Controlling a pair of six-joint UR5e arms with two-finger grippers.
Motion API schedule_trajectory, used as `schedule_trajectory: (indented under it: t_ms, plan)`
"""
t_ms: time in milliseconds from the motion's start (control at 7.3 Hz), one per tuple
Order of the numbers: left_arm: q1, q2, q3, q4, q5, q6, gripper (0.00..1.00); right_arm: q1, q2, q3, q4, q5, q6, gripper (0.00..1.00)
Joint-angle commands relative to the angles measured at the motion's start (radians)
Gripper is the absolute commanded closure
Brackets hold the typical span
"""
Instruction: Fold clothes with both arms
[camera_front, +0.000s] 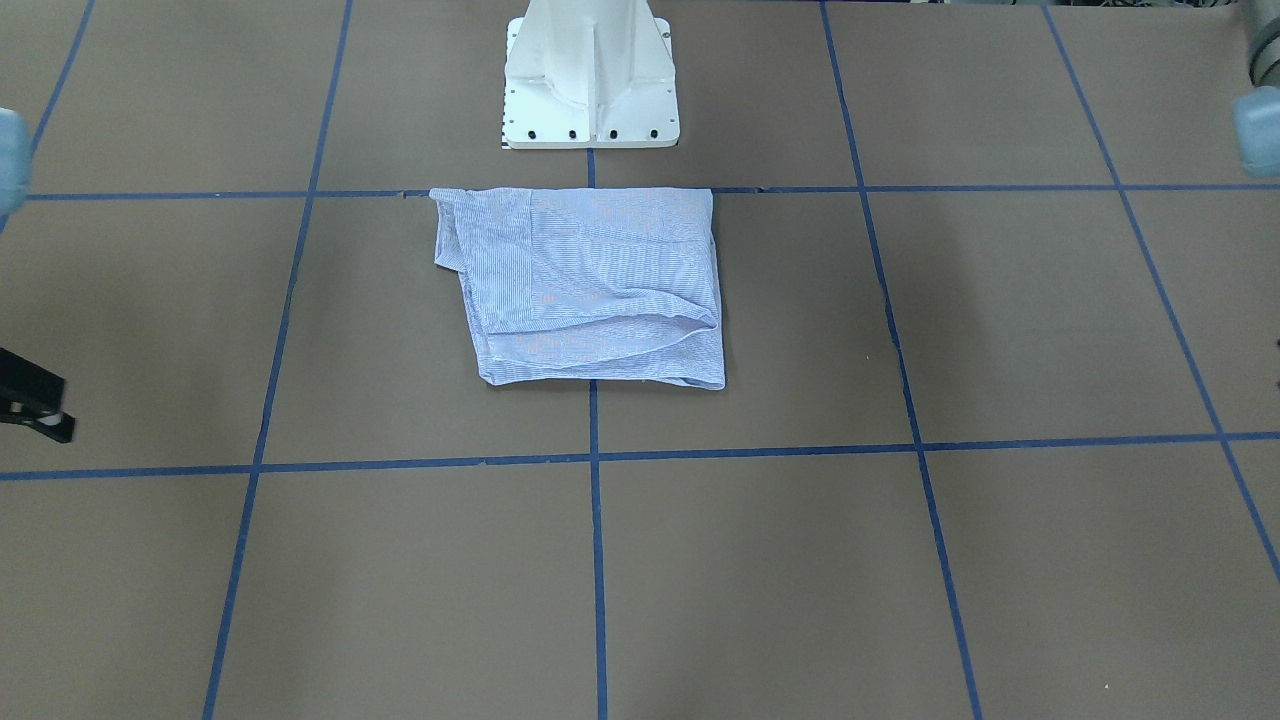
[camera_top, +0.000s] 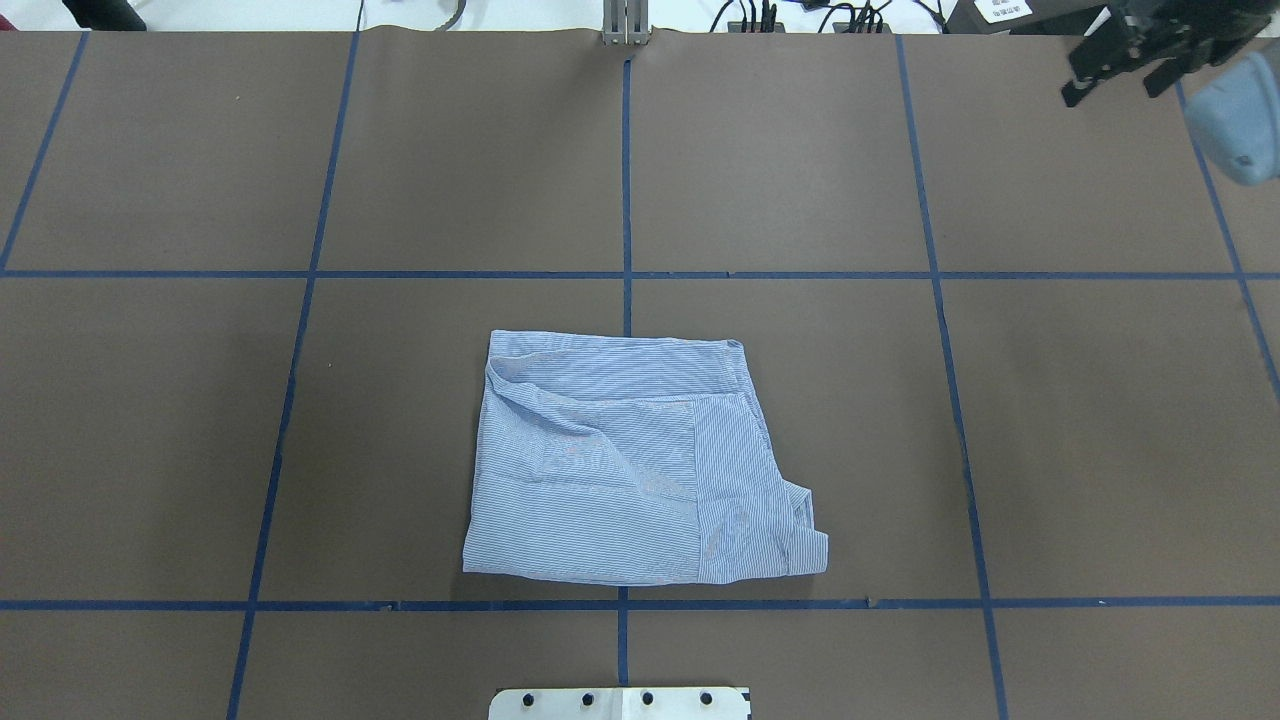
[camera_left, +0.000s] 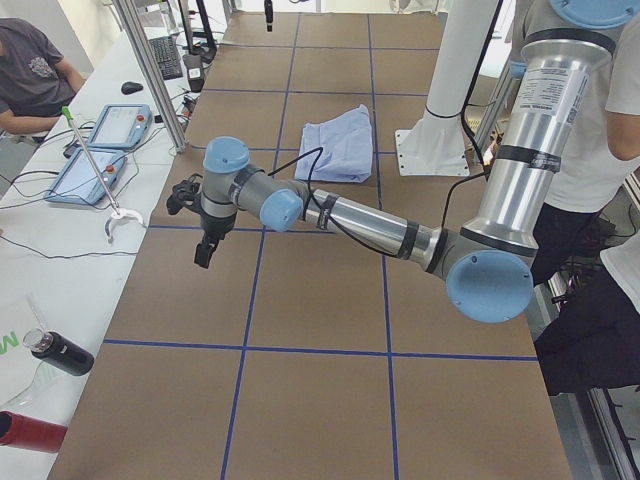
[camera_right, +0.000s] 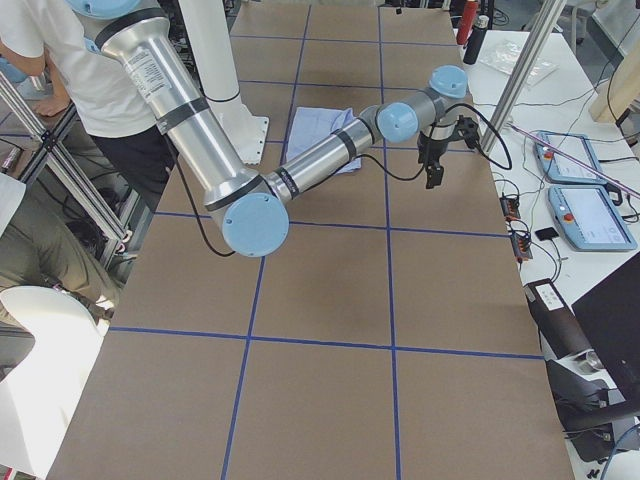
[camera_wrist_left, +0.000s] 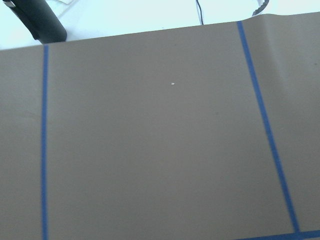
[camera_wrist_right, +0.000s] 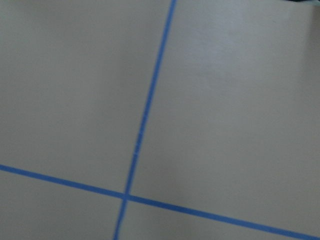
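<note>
Overhead exterior shows the shirt (camera_top: 620, 480) folded mid-table near my base (camera_top: 620, 703), my right pincer (camera_top: 1115, 88) spread wide, my left pincer (camera_left: 203, 255) unreadable; I judge staying clear preserves the fold.

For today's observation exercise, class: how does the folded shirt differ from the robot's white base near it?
The shirt is blue-and-white striped; the base is plain white. The shirt lies flat in creased layers; the base rises as an upright column from a bolted plate. The shirt is wider than the base's plate. Both sit on the brown table, apart, along its middle tape line.
</note>
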Motion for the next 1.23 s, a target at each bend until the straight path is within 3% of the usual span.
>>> schedule_trajectory:
  t_ms: [0, 137, 548, 822, 1097]
  plan:
    - [-0.126, 0.086, 0.033, -0.022, -0.015, 0.092, 0.01, 0.136, -0.198, 0.05, -0.095, 0.012, -0.18, 0.0]
    - [-0.153, 0.1, 0.034, -0.041, -0.015, 0.148, 0.01, 0.144, -0.228, 0.041, -0.148, 0.0, -0.184, 0.0]
    - [-0.181, 0.175, 0.057, -0.066, -0.004, 0.21, 0.0, 0.202, -0.266, 0.044, -0.142, 0.006, -0.19, 0.0]
    - [-0.179, 0.264, 0.046, -0.067, -0.015, 0.216, 0.01, 0.228, -0.352, 0.044, -0.131, -0.043, -0.194, 0.0]
    - [-0.173, 0.267, 0.019, -0.053, -0.021, 0.203, 0.01, 0.228, -0.389, 0.041, -0.131, -0.035, -0.184, 0.0]
